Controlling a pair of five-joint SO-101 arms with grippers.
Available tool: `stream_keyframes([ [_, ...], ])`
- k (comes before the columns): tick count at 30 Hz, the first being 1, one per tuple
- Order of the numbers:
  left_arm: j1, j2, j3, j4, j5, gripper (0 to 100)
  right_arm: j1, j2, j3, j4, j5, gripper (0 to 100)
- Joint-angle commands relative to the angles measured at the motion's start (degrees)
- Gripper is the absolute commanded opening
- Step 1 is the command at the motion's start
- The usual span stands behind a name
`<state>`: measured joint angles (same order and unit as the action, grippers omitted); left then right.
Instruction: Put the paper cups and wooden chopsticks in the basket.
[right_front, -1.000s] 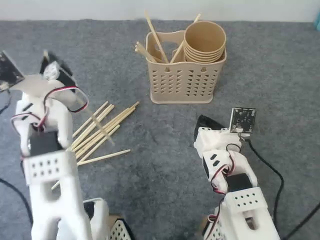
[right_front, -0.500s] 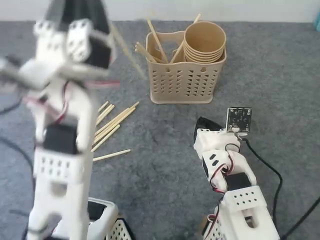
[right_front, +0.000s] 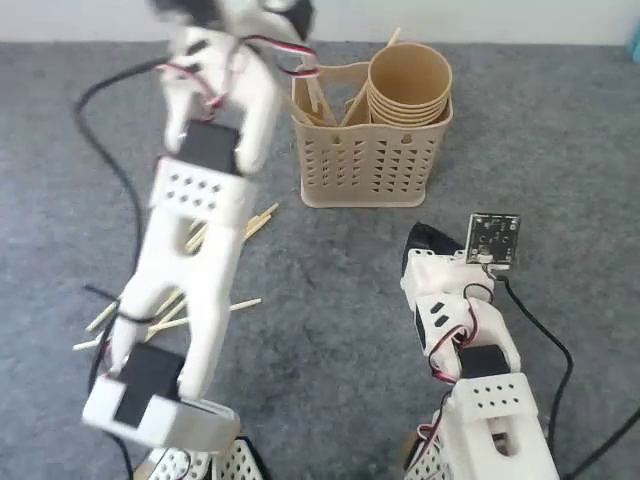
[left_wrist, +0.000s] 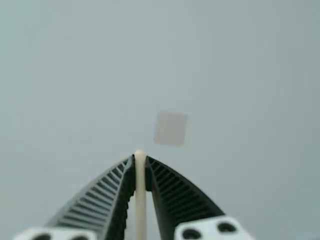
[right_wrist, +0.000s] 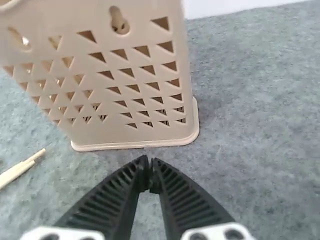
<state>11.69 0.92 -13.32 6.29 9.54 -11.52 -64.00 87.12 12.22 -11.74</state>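
At the near edge of the table (right_front: 330, 330), on its grey covering, the right arm (right_front: 470, 370) is being held low. The right tool (right_wrist: 149, 162) is being pressed together with nothing between its ribbed black fingers (right_wrist: 115, 195). It is being pointed at the foot of the basket (right_wrist: 125, 75), near it but apart from it.

To the left of that arm, loose wooden chopsticks (right_front: 170, 305) are being left flat on the table in a fanned scatter. They are being partly covered by the left arm (right_front: 200, 240), which is being stretched out above them toward the far side. In the right wrist view, two chopstick ends are being shown on the table, well short of the basket's base.

Farther back, the basket is being stood upright. A stack of paper cups (right_front: 408, 85) is being carried in its right-hand compartment. Several chopsticks (right_front: 318, 95) are being leaned in the left-hand compartment, with their tips being raised above the rim.

Farthest off, high beside the basket's left side, the left tool (left_wrist: 140, 157) is being clamped on a single wooden chopstick (left_wrist: 140, 200). The chopstick is being gripped between the two finger tips, with a plain pale wall (left_wrist: 160, 60) being faced beyond it.
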Motion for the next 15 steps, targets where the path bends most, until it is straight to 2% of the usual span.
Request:
stream_keyframes([
  [1, 0.7, 2.4, -3.1, -5.5, -0.9, 1, 0.8, 0.3, -0.3, -1.2, 1.8, 0.9],
  [11, 1.0, 5.5, -2.9, -7.6, -0.9, 1, 0.7, 0.2, -0.3, -1.3, 1.8, 0.9],
  [13, 1.0, 5.1, -2.8, -7.0, -0.8, 4, 0.7, 0.0, -0.3, -1.3, 1.8, 0.9],
  [15, 1.0, 4.8, -2.6, -4.8, -0.7, 11, 0.7, 0.0, -0.3, -1.3, 1.8, 0.9],
])
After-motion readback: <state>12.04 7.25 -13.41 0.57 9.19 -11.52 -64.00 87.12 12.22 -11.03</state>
